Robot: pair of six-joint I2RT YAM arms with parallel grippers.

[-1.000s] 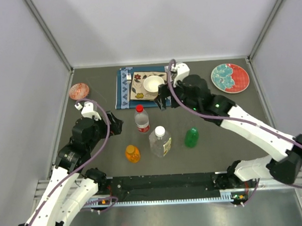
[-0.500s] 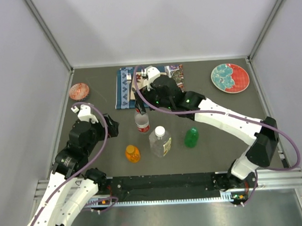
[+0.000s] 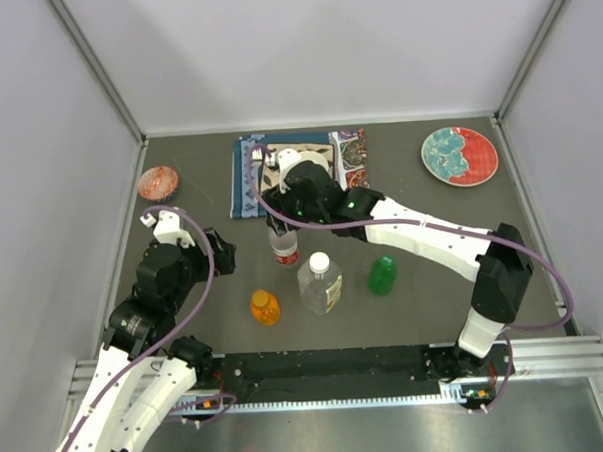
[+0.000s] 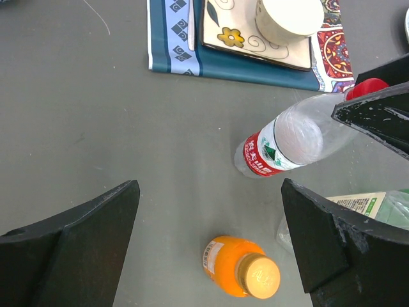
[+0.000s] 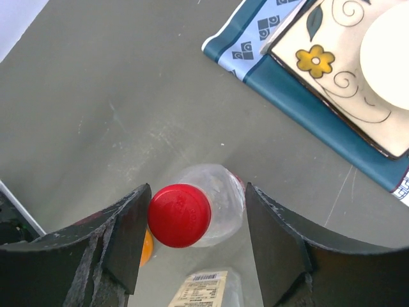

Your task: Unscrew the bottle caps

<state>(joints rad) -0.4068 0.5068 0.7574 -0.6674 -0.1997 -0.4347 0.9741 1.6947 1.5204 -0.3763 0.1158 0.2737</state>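
A small clear bottle point(image 3: 283, 249) with a red label stands upright. Its red cap point(image 5: 179, 215) sits between the fingers of my right gripper point(image 5: 197, 211). The left finger is against the cap and the right finger stands a gap away, so the gripper is open. My left gripper point(image 4: 209, 211) hangs wide open to the left of the orange bottle point(image 4: 231, 263) and its orange cap point(image 4: 259, 276), touching nothing. The larger clear bottle point(image 3: 320, 285) with a white cap point(image 3: 320, 261) and the green bottle point(image 3: 383, 274) stand to the right.
A blue placemat point(image 3: 245, 178) at the back carries a flowered square plate point(image 4: 246, 39) and a white bowl point(image 4: 287, 19). A red and teal plate point(image 3: 461, 155) lies back right. A small reddish dish point(image 3: 158, 181) lies back left.
My right arm swung left from the bowl to the red-capped bottle and its jaws narrowed around the cap. The left arm barely shifted.
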